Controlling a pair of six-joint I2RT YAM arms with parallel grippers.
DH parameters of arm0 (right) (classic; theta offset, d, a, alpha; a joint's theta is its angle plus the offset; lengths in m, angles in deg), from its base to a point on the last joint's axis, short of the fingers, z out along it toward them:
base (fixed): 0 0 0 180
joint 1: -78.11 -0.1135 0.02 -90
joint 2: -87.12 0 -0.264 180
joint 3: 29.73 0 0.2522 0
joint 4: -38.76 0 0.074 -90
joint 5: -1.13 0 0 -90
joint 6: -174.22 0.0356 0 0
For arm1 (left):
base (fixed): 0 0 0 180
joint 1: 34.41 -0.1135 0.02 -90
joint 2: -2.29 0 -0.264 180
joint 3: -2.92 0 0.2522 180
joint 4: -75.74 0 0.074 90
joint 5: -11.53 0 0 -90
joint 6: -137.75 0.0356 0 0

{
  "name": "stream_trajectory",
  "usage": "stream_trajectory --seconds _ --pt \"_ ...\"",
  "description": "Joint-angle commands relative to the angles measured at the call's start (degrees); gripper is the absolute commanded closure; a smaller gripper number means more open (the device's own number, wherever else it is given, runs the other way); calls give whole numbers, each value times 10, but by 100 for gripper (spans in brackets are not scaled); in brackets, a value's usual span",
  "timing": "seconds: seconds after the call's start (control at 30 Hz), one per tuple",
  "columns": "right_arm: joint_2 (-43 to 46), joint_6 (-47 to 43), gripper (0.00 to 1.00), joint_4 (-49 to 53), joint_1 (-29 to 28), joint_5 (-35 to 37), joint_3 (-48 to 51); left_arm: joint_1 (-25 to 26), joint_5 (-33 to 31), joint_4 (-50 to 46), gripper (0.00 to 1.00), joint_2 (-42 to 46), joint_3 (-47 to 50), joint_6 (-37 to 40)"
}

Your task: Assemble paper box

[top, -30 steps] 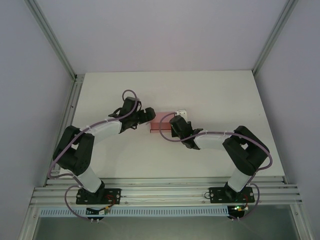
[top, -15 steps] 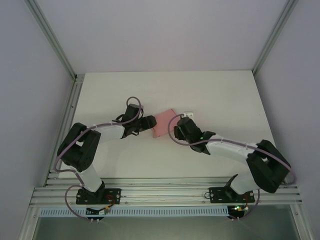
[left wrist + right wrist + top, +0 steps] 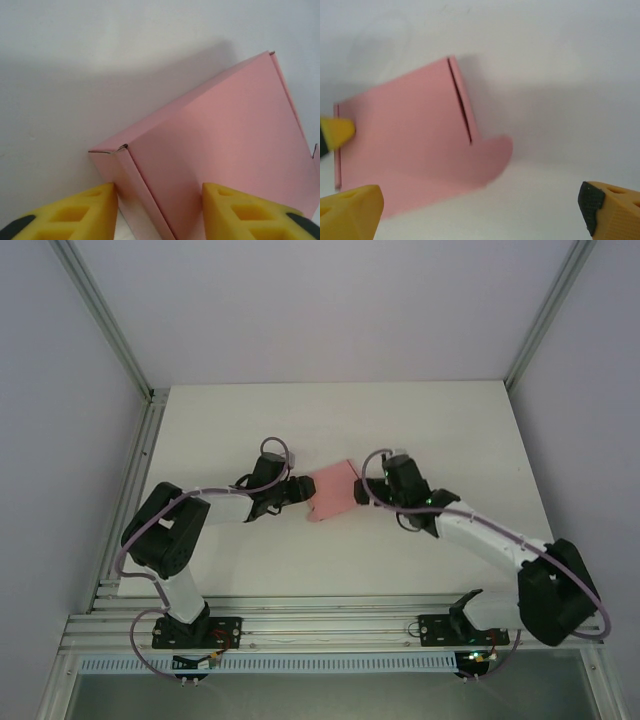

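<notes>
The paper box (image 3: 333,492) is a small flat pale pink box lying on the white table between the two arms. My left gripper (image 3: 300,490) is at its left end. In the left wrist view the box (image 3: 215,135) shows a folded corner between the yellow fingers of that gripper (image 3: 160,215): one pad against the narrow side wall, the other on the top face. My right gripper (image 3: 374,487) stands just right of the box. In the right wrist view this gripper (image 3: 480,215) is wide open over bare table. The box (image 3: 405,145) lies ahead and left, a rounded tab (image 3: 495,150) sticking out.
The white table (image 3: 440,430) stretches free behind and to the right of the box. An aluminium rail (image 3: 140,455) borders its left edge, and another runs along the near edge by the arm bases. Grey walls enclose the back and sides.
The right arm rose and opened its gripper at the right end of the box. The box came down flat and turned slightly. The left arm lowered and stretched toward it.
</notes>
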Motion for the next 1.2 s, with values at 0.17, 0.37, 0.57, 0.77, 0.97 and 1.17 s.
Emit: stream_trajectory --seconds 0.17,0.37,0.57,0.77,0.97,1.17 --pt "-107 1 0 16 67 -173 -88 -44 77 151 68 -26 107 -52" --pt "-184 29 0 49 89 -276 -127 -79 127 293 72 -57 159 -110" --pt "-251 64 0 33 92 -386 -152 -88 138 343 72 -76 174 -134" --pt "-311 120 9 -40 92 -473 -155 -88 128 348 72 -74 182 -135" --pt "-315 174 28 -156 91 -543 -125 -89 130 369 72 -83 181 -146" --pt "-290 198 55 -206 91 -572 -105 -89 137 411 71 -91 182 -161"
